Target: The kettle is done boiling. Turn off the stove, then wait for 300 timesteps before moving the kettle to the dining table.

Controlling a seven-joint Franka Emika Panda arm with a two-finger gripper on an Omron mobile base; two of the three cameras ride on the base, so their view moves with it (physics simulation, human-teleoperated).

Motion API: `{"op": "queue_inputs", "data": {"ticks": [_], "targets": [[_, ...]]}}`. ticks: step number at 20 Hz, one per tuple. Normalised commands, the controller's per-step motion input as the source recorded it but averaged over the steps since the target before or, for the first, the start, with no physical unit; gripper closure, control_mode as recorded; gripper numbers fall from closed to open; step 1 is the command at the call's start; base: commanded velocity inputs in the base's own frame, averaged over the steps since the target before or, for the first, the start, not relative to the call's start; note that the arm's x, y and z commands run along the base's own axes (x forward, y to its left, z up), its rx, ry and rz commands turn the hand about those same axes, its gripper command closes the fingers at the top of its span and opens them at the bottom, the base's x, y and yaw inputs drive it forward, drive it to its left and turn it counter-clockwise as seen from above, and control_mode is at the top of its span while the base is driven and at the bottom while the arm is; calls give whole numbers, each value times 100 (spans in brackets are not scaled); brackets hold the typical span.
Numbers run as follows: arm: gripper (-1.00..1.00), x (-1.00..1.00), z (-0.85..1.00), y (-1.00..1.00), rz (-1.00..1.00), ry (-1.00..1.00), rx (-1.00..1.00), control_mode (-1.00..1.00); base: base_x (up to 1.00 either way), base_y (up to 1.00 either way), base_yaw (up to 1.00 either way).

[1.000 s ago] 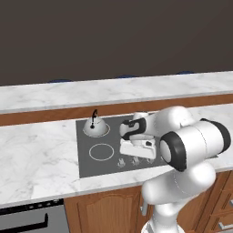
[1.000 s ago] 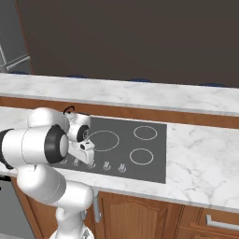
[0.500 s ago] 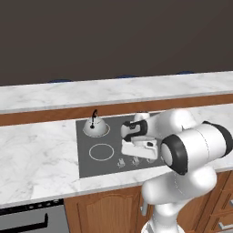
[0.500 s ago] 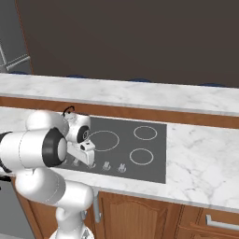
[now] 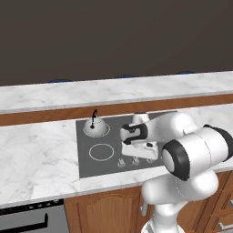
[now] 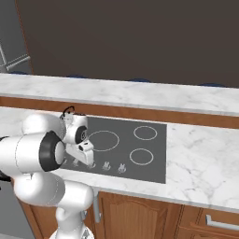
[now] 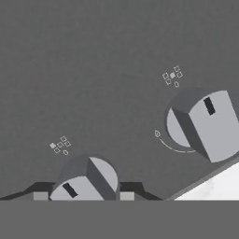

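**Grey knob sits right between our fingers**

Grey stove knob (image 7: 84,179) lies between our fingertips (image 7: 41,196), its ridge running diagonally; whether the part-open gripper (image 7: 84,196) actually pinches it, we cannot tell. A second knob (image 7: 205,123) stands well apart, near the marble counter (image 7: 210,189) edge. The kettle (image 5: 95,126) waits on the stove (image 5: 104,136), back-left burner, clear of the arm. Room to twist looks fair.

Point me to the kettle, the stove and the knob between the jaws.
kettle (image 5: 95,128), left base view, on its silver dome.
stove (image 6: 150,145), right base view, on bare dark cooktop.
knob (image 7: 86,179), hand view, on its grey face.
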Motion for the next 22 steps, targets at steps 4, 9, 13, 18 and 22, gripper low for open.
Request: {"op": "queue_inputs", "data": {"ticks": [4,9,13,18,22], "targets": [[-100,0,67,13,-7,0,-10,-100,0,0,0],[-100,0,66,4,-7,2,-8,-100,0,0,0],[-100,4,65,8,-8,5,-3,-100,0,0,0],[-100,2,54,6,-6,5,0,-100,0,0,0],[-100,0,0,0,0,0,1,-100,0,0,0]]}}
